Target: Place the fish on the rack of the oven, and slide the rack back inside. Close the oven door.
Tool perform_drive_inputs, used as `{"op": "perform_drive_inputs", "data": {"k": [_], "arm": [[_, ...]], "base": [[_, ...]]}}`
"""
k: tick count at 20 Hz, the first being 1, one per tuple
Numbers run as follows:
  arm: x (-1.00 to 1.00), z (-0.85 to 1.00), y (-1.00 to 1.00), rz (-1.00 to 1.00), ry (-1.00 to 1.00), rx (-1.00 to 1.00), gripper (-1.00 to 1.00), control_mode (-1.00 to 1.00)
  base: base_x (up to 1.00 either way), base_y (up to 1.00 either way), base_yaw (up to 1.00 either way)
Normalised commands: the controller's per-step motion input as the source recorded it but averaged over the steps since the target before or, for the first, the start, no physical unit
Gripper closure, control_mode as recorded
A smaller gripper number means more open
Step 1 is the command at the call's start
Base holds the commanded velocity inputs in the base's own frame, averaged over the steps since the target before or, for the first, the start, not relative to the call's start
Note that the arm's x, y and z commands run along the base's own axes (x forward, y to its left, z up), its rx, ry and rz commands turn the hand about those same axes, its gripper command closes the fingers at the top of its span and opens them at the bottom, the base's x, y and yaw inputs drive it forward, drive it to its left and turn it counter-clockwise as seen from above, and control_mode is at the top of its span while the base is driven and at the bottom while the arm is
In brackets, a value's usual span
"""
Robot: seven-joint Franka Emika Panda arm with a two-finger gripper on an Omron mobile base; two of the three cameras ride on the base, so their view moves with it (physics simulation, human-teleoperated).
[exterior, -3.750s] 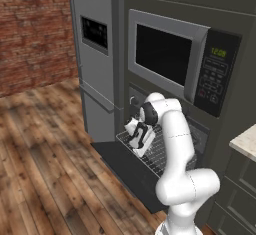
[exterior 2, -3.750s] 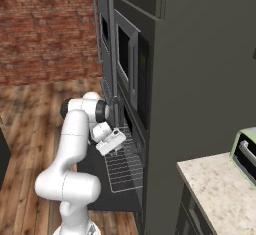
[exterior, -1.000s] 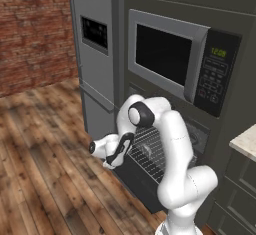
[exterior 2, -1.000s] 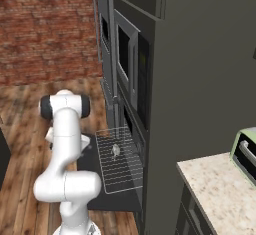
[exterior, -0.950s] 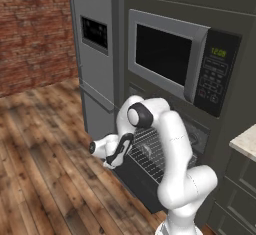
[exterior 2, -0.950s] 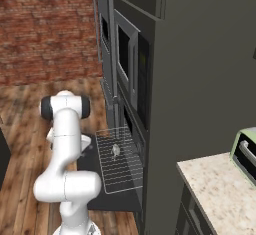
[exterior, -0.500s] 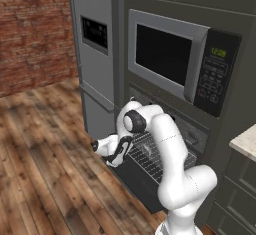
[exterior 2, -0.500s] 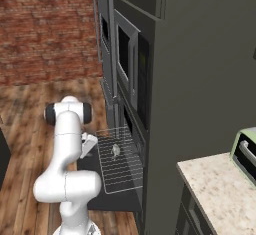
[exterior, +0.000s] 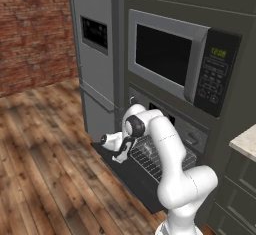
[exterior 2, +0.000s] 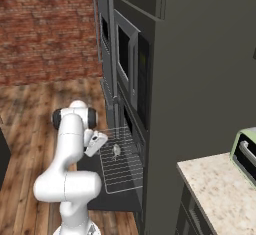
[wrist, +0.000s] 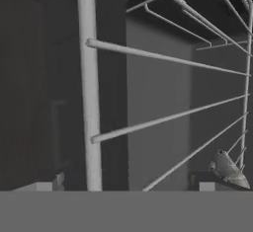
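The silver wire rack [exterior: 162, 159] [exterior 2: 120, 166] is pulled out of the dark grey oven [exterior: 176, 125] over the lowered oven door [exterior: 131, 178] [exterior 2: 102, 191]. A small grey fish [exterior 2: 116, 150] [wrist: 228, 171] lies on the rack. My gripper [exterior: 120, 154] [exterior 2: 100, 140] is open at the rack's front left edge, low over the door. In the hand view my gripper [wrist: 128, 186] faces the rack [wrist: 89, 102] from very close, with its thick front bar between the spread fingertips. The fish lies off to the right of the fingers, untouched.
A silver-framed microwave [exterior: 175, 59] sits above the oven. A tall grey fridge [exterior: 95, 54] stands to the oven's left. A stone counter [exterior 2: 220, 194] with a pale green toaster oven [exterior 2: 245, 151] is at the right. Wooden floor [exterior: 45, 169] lies open to the left.
The hand has swung in from over the floor toward the rack's front edge, jaws still open. The rack, fish and door have not moved.
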Motion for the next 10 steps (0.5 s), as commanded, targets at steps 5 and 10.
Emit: {"op": "perform_drive_inputs", "data": {"k": [5, 10], "arm": [[0.23, -0.47, -0.36, 0.00, 0.00, -0.03, -1.00, -1.00], [0.29, -0.36, -0.42, 0.00, 0.00, -0.06, -1.00, -1.00]], "base": [[0.00, 0.00, 0.00], [0.00, 0.00, 0.00]]}}
